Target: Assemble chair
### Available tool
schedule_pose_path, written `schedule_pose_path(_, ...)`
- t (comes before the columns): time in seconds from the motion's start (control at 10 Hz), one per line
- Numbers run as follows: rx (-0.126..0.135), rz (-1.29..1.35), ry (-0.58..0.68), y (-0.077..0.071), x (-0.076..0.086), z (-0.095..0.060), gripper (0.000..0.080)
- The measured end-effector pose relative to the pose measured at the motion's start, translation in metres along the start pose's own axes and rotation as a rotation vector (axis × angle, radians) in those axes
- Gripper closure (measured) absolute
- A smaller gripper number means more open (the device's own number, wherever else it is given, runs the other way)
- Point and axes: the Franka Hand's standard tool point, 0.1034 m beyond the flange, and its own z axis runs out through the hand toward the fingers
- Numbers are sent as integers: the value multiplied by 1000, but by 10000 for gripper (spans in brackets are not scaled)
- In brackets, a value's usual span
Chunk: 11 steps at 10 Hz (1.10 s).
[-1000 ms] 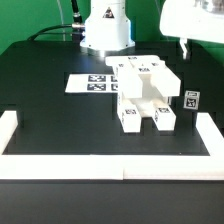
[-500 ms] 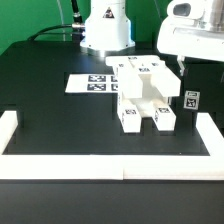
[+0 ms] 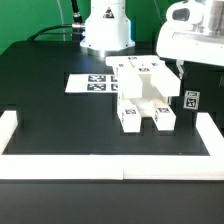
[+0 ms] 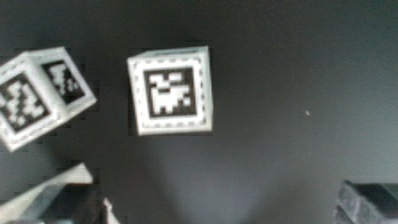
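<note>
Since a second ago the gripper (image 4: pixel 214 200) has come lower, and it is still moving. Its jaws stand spread wide, holding nothing. The exterior view shows the joined chair (image 3: pixel 145 95) off to one side of the jaws and a small tagged block (image 3: pixel 190 100) under them. The wrist view also shows that block lying untouched ahead of the gap.

Wrist view blurred all over. Of gripper (image 4: pixel 210 203) only two fingers (image 4: pixel 47 200) show, dim, cut by frame edge. Off to one side of gripper, tagged white piece (image 4: pixel 32 98) half cropped; which part of chair (image 3: pixel 148 92), can't tell. Exterior view: arm (image 3: pixel 195 35) cropped at frame edge, fingertips too small to make out.
</note>
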Motion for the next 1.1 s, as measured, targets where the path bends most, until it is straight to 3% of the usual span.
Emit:
schedule_pose_path(0.5,-6,35,5,-3,-5,17,150)
schedule_pose_path(1.1,6,21,13,-14,-3,11,150)
